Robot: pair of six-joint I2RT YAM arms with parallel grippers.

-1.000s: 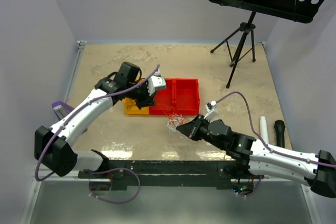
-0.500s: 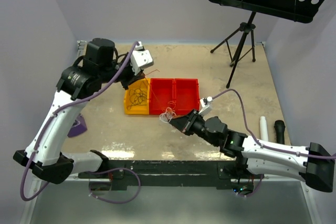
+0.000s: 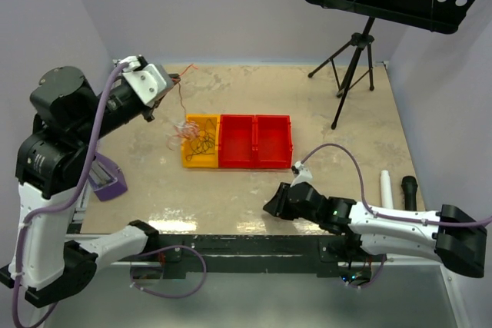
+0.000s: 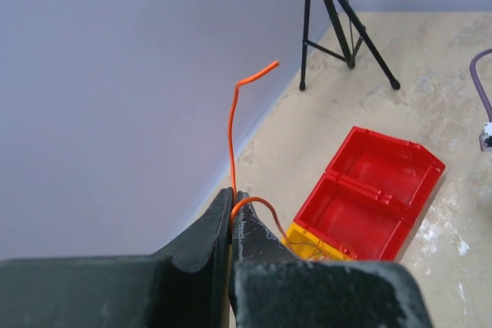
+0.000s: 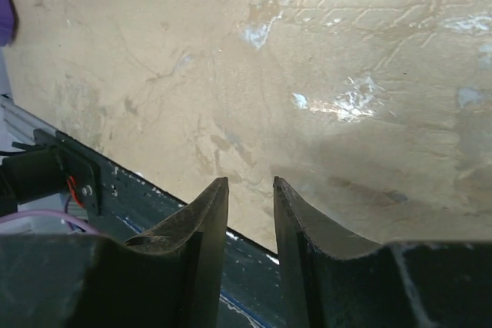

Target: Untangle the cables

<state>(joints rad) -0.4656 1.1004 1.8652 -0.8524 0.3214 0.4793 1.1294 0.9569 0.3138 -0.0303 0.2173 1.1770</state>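
Observation:
My left gripper (image 3: 164, 84) is raised high at the far left and is shut on a thin orange-red cable (image 3: 181, 101). The cable hangs down to a small white and orange tangle (image 3: 183, 125) at the left edge of the yellow bin (image 3: 190, 160). Black cables (image 3: 202, 144) lie coiled in that bin. In the left wrist view the orange-red cable (image 4: 231, 124) is pinched between the shut jaws of the left gripper (image 4: 232, 196) and sticks up above them. My right gripper (image 3: 270, 207) is open and empty, low over the table near its front edge. It also shows in the right wrist view (image 5: 250, 182).
Two joined red bins (image 3: 254, 140) stand right of the yellow bin. A black tripod (image 3: 350, 74) stands at the back right under a perforated music stand. A white tube (image 3: 387, 187) and a black object (image 3: 410, 188) lie at the right edge. A purple object (image 3: 108, 183) lies at the left.
My left arm has risen and swung left with the orange-red cable, dragging the tangle from in front of the red bins to the yellow bin. My right gripper has drawn back toward the front edge.

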